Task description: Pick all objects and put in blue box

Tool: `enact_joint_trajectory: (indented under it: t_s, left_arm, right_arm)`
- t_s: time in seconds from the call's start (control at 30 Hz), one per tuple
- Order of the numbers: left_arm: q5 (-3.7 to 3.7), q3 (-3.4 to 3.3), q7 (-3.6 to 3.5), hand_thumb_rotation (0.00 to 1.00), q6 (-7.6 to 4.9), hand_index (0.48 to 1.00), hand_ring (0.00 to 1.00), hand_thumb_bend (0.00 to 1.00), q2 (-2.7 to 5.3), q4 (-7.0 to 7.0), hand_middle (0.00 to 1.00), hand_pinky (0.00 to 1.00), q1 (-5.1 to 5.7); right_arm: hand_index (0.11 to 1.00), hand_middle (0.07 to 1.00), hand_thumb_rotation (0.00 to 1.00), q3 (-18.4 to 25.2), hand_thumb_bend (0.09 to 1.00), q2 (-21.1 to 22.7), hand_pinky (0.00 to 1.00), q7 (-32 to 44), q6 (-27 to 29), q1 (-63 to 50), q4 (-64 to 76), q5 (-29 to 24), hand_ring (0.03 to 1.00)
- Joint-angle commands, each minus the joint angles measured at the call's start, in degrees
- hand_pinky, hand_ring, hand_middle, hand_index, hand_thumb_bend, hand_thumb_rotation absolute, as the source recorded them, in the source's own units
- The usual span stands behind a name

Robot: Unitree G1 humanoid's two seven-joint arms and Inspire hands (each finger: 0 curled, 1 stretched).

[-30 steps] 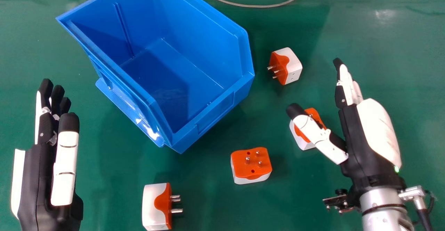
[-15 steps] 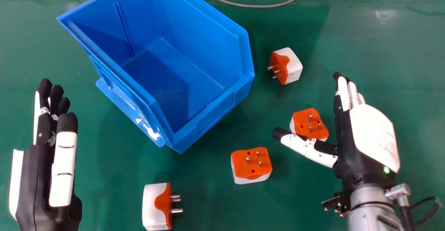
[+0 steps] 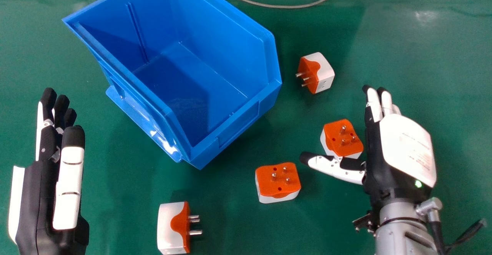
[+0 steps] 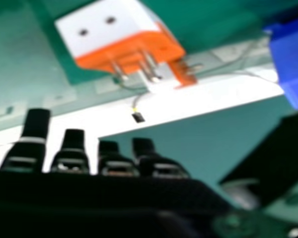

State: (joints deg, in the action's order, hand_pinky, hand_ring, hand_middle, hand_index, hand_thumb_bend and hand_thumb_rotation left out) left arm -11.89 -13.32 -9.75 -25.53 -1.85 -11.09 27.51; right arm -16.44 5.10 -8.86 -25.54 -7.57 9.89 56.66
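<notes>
The blue box stood on the green tabletop, its open top showing the inside, and four orange-and-white plug adapters lay outside it. The far adapter was to the right of the box, pins turned toward it. The second adapter sat farther out to the right of the box and nearer the robot, pins up. The third adapter was off the box's near right corner, also pins up. The fourth adapter lay on the robot's side of the box, its pins pointing right.

The left robot hand was to the left of the box and nearer the robot, released, with its fingers straight. The right robot hand was well apart from the box on its right side, released too, its fingers extended and its thumb pointing toward the box. That thumb partly covered the second adapter; whether it touched could not be told. A grey cable curved beyond the box.
</notes>
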Motion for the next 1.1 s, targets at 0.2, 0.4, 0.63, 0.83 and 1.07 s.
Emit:
enact_joint_trajectory:
  t_s: [0.2, 0.4, 0.63, 0.83, 1.07]
  left_arm:
    - [-0.99, -0.26, 0.21, 0.88, 0.5, 1.0, 1.0, 0.63, -0.07, -2.27, 1.0, 1.0, 0.94]
    - [-0.8, -0.54, 0.03, 0.87, 0.53, 1.0, 1.0, 0.64, -0.31, -2.65, 1.0, 1.0, 1.41]
    - [-1.45, -0.75, -0.57, 0.87, 0.51, 1.0, 1.0, 0.65, -0.38, -2.85, 1.0, 1.0, 1.67]
    - [-1.21, -1.1, -0.87, 0.87, 0.08, 1.0, 1.0, 0.65, -0.77, -2.86, 1.0, 1.0, 1.89]
    - [-1.48, -0.97, -0.74, 0.87, 0.73, 1.0, 1.0, 0.65, -0.66, -3.52, 1.0, 1.0, 2.12]
  right_arm:
    - [0.92, 0.974, 0.41, 0.2, 0.736, 1.1, 0.82, -2.2, -0.7, 5.3, -6.5, -0.3, 0.933]
    - [0.915, 0.968, 0.37, -0.3, 0.729, 1.5, 0.81, -1.1, -3.2, 8.9, -11.4, 0.1, 0.926]
    - [0.912, 0.961, 0.37, -1.7, 0.727, 2.7, 0.79, -0.3, -5.9, 13.0, -16.3, 0.3, 0.92]
    - [0.91, 0.959, 0.38, -2.3, 0.724, 3.3, 0.79, 1.3, -8.1, 15.1, -18.4, -0.4, 0.919]
    - [0.913, 0.963, 0.39, -3.2, 0.723, 4.5, 0.79, 2.3, -9.1, 16.5, -19.8, -0.4, 0.924]
